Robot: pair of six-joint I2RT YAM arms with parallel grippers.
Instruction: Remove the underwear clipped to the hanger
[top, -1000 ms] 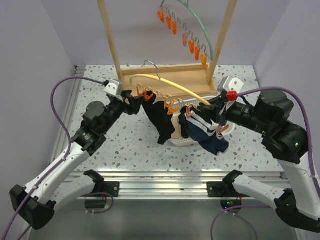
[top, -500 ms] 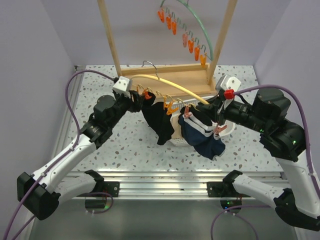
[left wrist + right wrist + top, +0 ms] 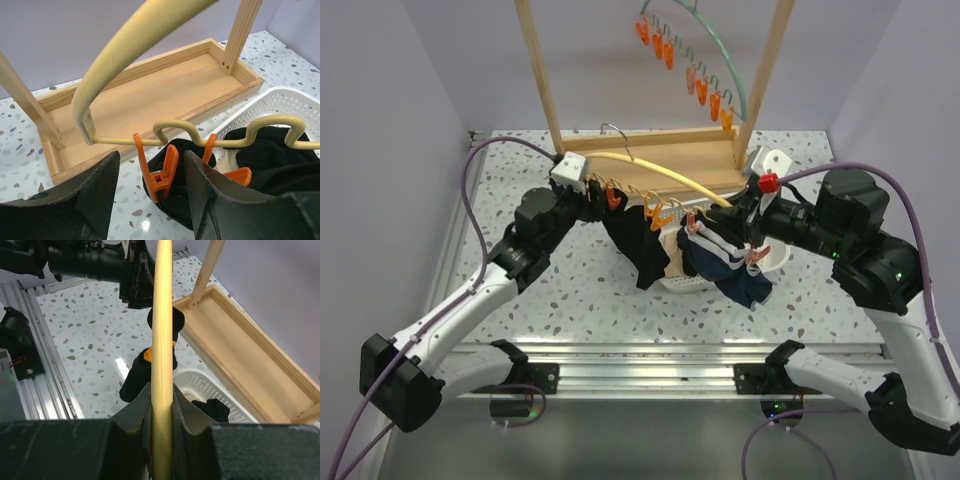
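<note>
A yellow hanger [image 3: 660, 172] hangs over the table with orange clips along its lower wire. My right gripper [image 3: 745, 213] is shut on the hanger's right end; in the right wrist view the bar [image 3: 162, 315] runs between my closed fingers [image 3: 192, 412]. My left gripper [image 3: 602, 197] is open, with its fingers [image 3: 97, 192] on either side of the leftmost orange clip [image 3: 160, 170]. That clip pinches a black underwear piece [image 3: 638, 245]. A navy underwear piece with white trim [image 3: 725, 262] hangs from clips near the right end.
A white perforated basket [image 3: 777, 257] sits under the hanger and holds dark and pale cloth. A wooden rack with a tray base [image 3: 655, 150] stands behind. It carries a green hanger [image 3: 720, 60] with orange clips. The left arm shows in the right wrist view [image 3: 85, 260].
My left gripper has moved down a little, and now brackets the first orange clip. The right end of the hanger and the navy piece have shifted slightly.
</note>
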